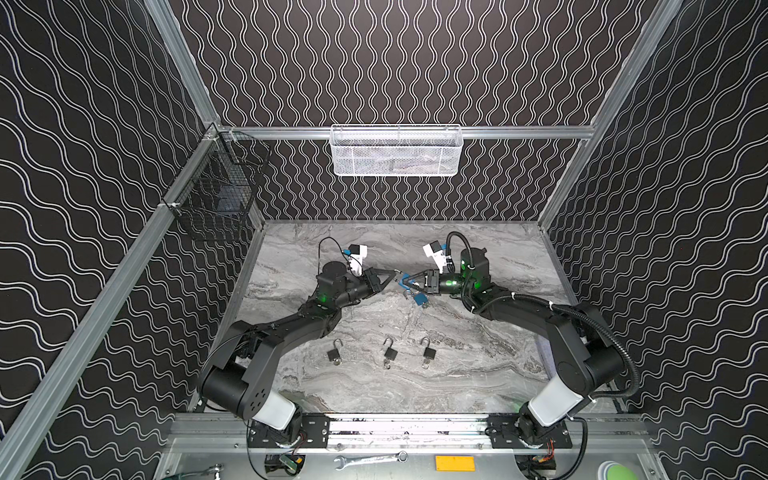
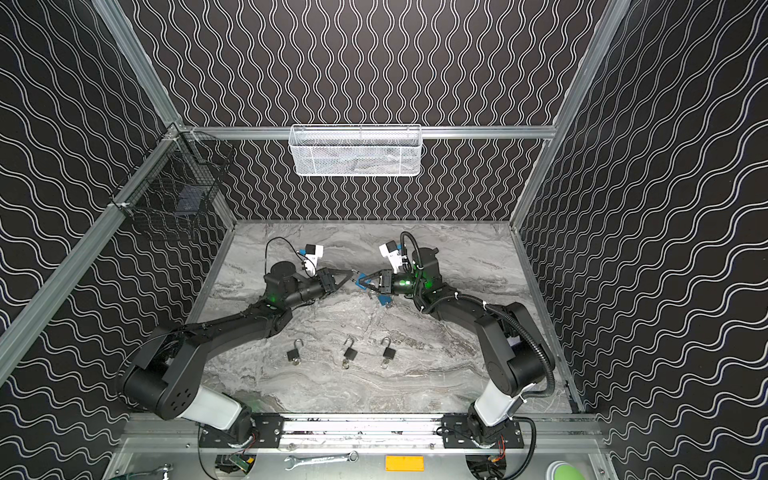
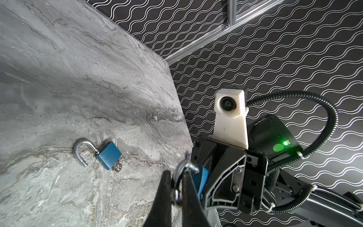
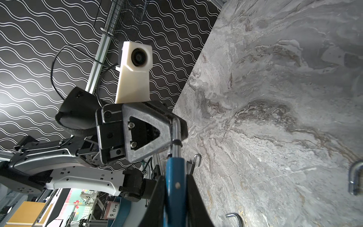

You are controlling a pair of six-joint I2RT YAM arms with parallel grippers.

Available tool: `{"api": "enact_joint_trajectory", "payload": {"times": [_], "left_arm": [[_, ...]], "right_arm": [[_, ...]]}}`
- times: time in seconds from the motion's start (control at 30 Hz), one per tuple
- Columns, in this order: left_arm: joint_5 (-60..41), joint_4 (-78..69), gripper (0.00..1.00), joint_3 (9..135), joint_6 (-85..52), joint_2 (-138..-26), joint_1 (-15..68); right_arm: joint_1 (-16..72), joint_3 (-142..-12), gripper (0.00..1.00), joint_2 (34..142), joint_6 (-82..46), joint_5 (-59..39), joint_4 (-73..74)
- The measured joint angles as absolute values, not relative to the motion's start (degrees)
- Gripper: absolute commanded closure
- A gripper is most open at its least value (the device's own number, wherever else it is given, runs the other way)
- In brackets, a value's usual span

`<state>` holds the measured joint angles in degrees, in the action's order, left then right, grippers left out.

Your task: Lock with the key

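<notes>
1. In both top views you get only a blue speck where the two grippers meet over the middle of the worktop (image 1: 478, 365). The wrist views settle it. The right gripper (image 4: 174, 178) is clamped on the body of the held blue padlock (image 4: 175, 169). The left gripper (image 3: 176, 176) is pinched closed on its shackle (image 3: 185, 167).
2. Only the left wrist view shows you the second blue padlock (image 3: 109, 155) clearly. It lies flat on the worktop with its shackle swung open and a key (image 3: 117, 168) at its base. In the top views it sits just beside the right gripper, on the side of the arm bases.
3. A row of three black padlocks (image 1: 390, 353) lies nearer the arm bases, well apart from the grip.
4. In the left wrist view the left gripper's fingers (image 3: 165, 188) cover much of the held blue padlock. You cannot make out whether it has a key in it.
5. The held blue padlock hangs above the worktop. Its long axis runs from gripper to gripper, with the shackle toward the left gripper and the body toward the right.
</notes>
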<state>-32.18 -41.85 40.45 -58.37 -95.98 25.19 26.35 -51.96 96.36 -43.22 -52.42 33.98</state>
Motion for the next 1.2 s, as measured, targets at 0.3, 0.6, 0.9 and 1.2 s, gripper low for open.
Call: {"api": "enact_joint_trajectory", "payload": {"times": [0.3,0.6,0.9,1.2], "left_arm": [[-31.1,-45.8,1.00,39.3,-58.8,-96.9,25.7],[-30.5,-47.9,1.00,38.5,-59.8,-96.7,25.9],[-28.4,-47.4,1.00,37.5,-60.5,-96.3,26.3],[-27.4,-48.8,1.00,37.3,-62.8,-96.8,26.5]], "right_arm": [[26.2,-51.7,1.00,97.1,-48.2,-53.0,37.6],[26.2,-54.1,1.00,97.1,-44.9,-52.7,33.4],[26.5,-55.6,1.00,100.0,-43.7,-53.8,33.7],[26.5,-57.2,1.00,101.1,-43.4,-54.5,33.3]]}}
